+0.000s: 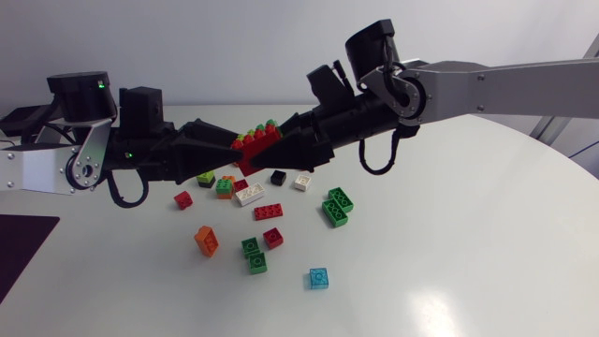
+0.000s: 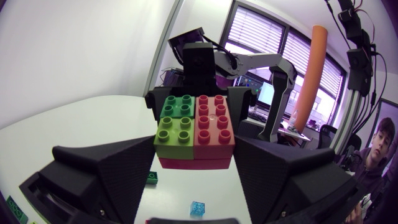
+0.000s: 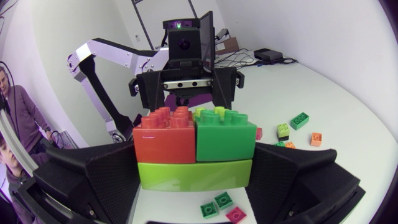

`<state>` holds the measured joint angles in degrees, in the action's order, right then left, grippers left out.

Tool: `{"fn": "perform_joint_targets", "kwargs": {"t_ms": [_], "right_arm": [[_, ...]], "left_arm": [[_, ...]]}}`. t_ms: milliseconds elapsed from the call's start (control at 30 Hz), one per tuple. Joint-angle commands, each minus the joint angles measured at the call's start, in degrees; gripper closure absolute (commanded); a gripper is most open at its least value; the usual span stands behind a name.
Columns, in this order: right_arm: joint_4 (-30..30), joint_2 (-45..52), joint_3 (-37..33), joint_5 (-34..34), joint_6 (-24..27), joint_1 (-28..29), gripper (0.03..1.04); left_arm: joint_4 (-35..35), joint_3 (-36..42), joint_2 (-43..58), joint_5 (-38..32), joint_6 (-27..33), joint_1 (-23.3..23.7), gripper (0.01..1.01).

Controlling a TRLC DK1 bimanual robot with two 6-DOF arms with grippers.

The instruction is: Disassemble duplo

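While left claw and right claw clench the stack, bricks lie below.

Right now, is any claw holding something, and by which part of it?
Both hold one Duplo stack: the left claw pinches its sides at one end, the right claw at the opposite end.
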<state>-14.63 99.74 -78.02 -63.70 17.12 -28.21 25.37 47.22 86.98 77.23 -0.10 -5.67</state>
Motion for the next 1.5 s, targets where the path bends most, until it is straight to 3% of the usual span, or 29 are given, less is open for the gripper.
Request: {"fn": "perform_joint_targets", "kwargs": {"t_ms": [0,400,800,1033,1467], "right_arm": [[-0.5,1.3,-0.6,-1.5,-0.4,-1.8,0.17],[-1.3,2.2,-1.2,-1.4,-0.2,-1.9,0.18],[-1.9,3.4,-1.9,-1.4,-0.2,-2.1,0.52],[-3.6,5.1,-2.8,-1.0,0.2,-3.2,0.53],[-13.6,9.1,-5.6,3.6,9.0,-8.7,0.52]], "left_arm": [[1.4,-0.6,-1.2,-0.7,-1.0,1.1,0.733],[1.4,-0.6,-1.6,-0.7,-1.0,1.6,0.734],[1.5,-0.7,-2.3,-0.7,-1.0,2.2,0.734],[1.8,-0.7,-2.5,-0.7,-1.0,3.4,0.734],[2.2,-0.7,-2.4,-0.7,-1.0,3.9,0.748]]}}
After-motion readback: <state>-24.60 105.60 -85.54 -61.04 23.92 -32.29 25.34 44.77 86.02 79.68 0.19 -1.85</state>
